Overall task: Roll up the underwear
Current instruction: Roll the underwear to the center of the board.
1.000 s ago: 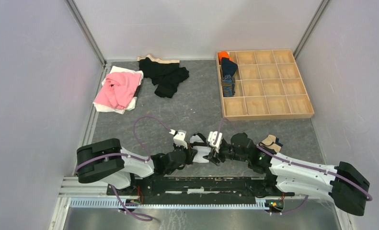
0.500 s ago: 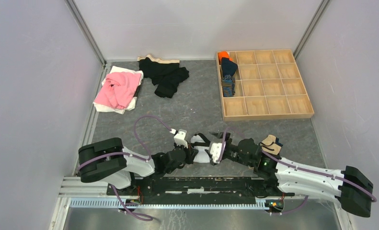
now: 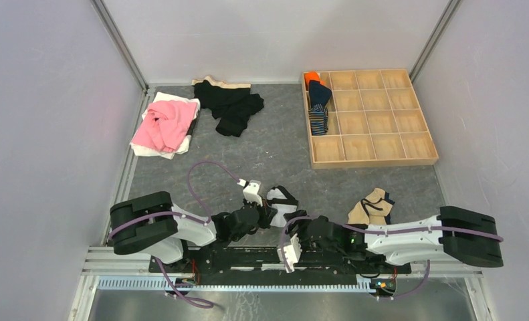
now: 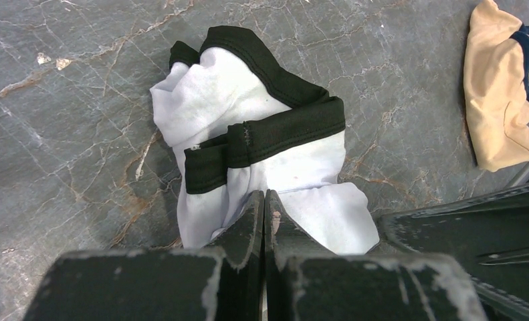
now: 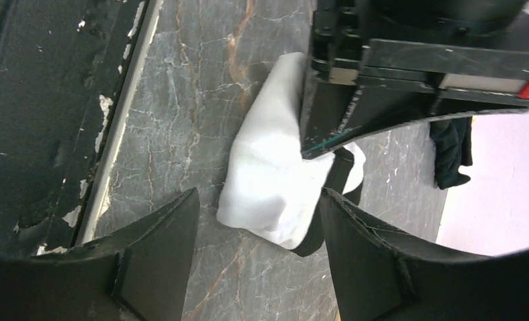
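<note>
The white underwear with black trim [image 3: 283, 201] lies crumpled on the grey table near the front edge; it fills the left wrist view [image 4: 248, 134]. My left gripper [image 3: 267, 214] is at its near-left edge, jaws pressed shut on the white cloth [image 4: 265, 194]. My right gripper [image 3: 295, 233] lies low along the near edge, just right of it, open and empty; in its wrist view [image 5: 260, 195] the white cloth [image 5: 268, 180] lies ahead between the spread fingers, not touched. A navy striped brief [image 3: 319, 110] sits in the wooden tray.
A tan brief with navy trim [image 3: 372, 204] lies right of the white one, also in the left wrist view [image 4: 499, 114]. The wooden compartment tray [image 3: 382, 144] stands back right, an orange item [image 3: 312, 78] in its corner. Pink garment [image 3: 162, 124] and black garments [image 3: 233, 107] lie back left.
My right arm has come down beside the white underwear and swung to the near edge, its gripper now open and off the cloth. The left gripper has stayed on the underwear.
</note>
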Tool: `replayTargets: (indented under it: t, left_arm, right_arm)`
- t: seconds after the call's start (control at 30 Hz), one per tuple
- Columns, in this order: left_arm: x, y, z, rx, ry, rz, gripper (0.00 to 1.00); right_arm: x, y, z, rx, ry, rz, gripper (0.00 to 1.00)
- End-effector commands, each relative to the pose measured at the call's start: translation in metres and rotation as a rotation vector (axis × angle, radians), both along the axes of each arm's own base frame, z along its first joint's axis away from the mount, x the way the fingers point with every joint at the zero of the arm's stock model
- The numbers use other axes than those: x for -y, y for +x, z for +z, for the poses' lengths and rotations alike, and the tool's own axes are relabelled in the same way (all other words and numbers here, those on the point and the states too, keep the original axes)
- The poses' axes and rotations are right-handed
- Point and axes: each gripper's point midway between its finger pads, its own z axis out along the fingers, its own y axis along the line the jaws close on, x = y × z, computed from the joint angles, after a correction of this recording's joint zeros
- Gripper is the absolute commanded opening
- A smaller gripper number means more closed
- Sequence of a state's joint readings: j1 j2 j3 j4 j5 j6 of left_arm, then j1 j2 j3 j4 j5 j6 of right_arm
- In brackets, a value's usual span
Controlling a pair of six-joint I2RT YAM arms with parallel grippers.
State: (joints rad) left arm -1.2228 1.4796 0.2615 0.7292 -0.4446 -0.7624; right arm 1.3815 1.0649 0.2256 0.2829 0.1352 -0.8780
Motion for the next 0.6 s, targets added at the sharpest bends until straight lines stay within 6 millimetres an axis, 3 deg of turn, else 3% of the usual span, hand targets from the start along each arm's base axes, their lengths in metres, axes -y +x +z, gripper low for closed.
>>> replayTargets:
  t: [0.0,0.37,0.57]
  left_arm:
    - [-0.057,-0.03,-0.073,-0.135,0.32,-0.06,0.02]
    - [-0.056,-0.03,-0.075,-0.142,0.324,-0.066,0.02]
    - [-0.054,-0.029,-0.074,-0.141,0.325,-0.073,0.02]
  right_arm:
    - [-0.008,0.006,0.0,0.068,0.003,-0.011,0.71]
    - [0.001,0.018,-0.021,0.161,-0.081,-0.07,0.59]
    - [0.008,0.019,-0.032,0.158,-0.128,-0.084,0.41]
